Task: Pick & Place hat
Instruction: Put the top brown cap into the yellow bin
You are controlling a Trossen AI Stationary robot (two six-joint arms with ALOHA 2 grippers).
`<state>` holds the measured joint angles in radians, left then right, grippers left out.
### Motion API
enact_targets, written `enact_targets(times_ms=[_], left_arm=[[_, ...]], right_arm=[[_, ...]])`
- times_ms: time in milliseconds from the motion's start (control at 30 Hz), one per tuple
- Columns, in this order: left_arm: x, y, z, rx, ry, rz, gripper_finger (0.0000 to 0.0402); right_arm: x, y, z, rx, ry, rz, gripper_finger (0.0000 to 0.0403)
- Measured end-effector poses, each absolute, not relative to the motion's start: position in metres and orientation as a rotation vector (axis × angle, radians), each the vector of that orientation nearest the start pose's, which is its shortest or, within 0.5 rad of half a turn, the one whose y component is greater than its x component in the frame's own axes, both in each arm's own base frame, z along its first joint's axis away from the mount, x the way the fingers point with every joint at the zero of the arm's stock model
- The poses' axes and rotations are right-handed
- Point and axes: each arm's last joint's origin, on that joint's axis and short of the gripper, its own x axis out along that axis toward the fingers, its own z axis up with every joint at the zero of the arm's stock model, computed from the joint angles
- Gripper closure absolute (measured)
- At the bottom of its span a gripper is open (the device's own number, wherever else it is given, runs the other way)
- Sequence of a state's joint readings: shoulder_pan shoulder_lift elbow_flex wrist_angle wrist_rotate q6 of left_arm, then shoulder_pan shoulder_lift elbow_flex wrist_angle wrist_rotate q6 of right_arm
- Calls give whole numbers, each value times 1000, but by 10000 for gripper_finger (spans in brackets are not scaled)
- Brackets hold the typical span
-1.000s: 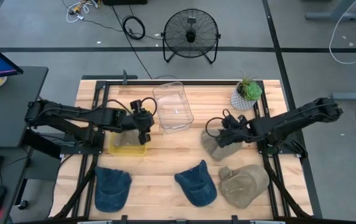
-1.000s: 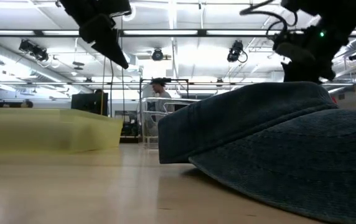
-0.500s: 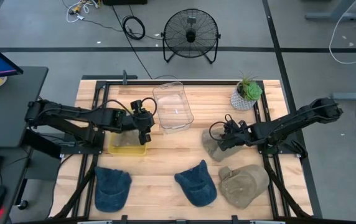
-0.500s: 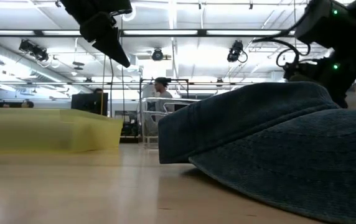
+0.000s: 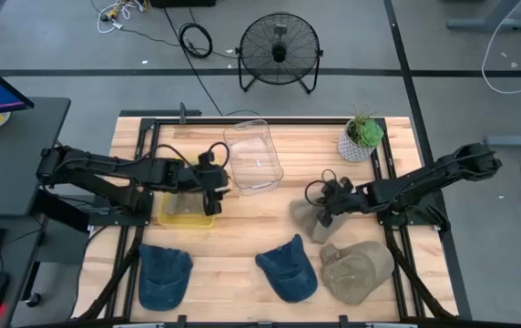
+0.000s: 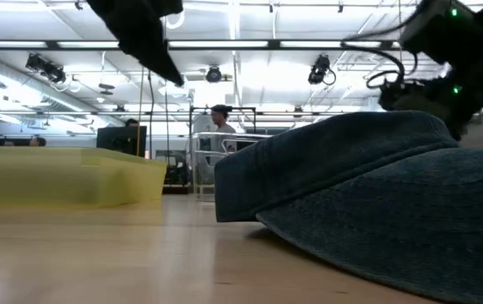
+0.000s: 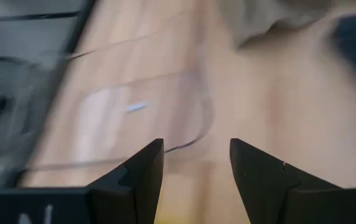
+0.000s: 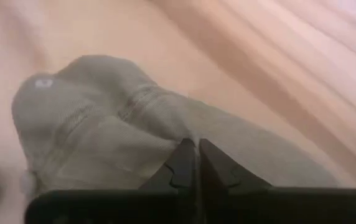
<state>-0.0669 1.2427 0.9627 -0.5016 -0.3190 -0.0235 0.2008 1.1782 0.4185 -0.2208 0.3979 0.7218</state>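
Observation:
A khaki hat (image 5: 306,221) lies right of the table's middle, and my right gripper (image 5: 325,211) is low over it and shut on its cloth (image 8: 128,134). Three more hats lie along the near edge: a blue one (image 5: 165,273) on the left, a blue one (image 5: 288,267) in the middle, which fills the low view (image 6: 377,203), and a khaki one (image 5: 358,271) on the right. My left gripper (image 5: 215,182) hovers open (image 7: 196,168) between the yellow bin (image 5: 186,210) and the clear container (image 5: 253,155), touching nothing. My right gripper pinches a raised fold of the khaki hat's crown cloth (image 8: 187,134) between its two fingertips. It comes in low from the table's right side, slanting down. The rest of the hat lies on the table.
A potted plant (image 5: 362,135) stands at the far right corner. The clear container stands at the far middle, and the yellow bin (image 6: 64,177) sits left of centre. Bare wood shows in the table's middle (image 5: 251,219). A fan (image 5: 280,50) stands on the floor beyond the table.
My right gripper has gone down and toward the table's left onto the khaki hat and has shut on its cloth; the hat has slid slightly leftward. My left gripper has shifted a little toward the table's right, still open.

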Motion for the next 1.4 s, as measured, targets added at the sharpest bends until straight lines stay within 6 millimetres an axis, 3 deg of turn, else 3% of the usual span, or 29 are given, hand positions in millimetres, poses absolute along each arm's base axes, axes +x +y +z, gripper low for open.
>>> enact_targets(times_ms=[333, 467, 700, 933, 1400], left_arm=[[277, -15, 295, 46, 483, 102, 214], [292, -20, 295, 32, 374, 77, 214], [322, -27, 267, 35, 373, 65, 214], [336, -39, 232, 58, 495, 34, 214], [337, -44, 216, 82, 580, 51, 214]], right_arm=[[229, 40, 212, 140, 622, -279, 397], [246, 44, 227, 35, 594, -239, 397], [292, 54, 224, -77, 631, -216, 397], [331, 63, 225, -133, 640, -172, 397], [336, 78, 234, -103, 628, -102, 396]])
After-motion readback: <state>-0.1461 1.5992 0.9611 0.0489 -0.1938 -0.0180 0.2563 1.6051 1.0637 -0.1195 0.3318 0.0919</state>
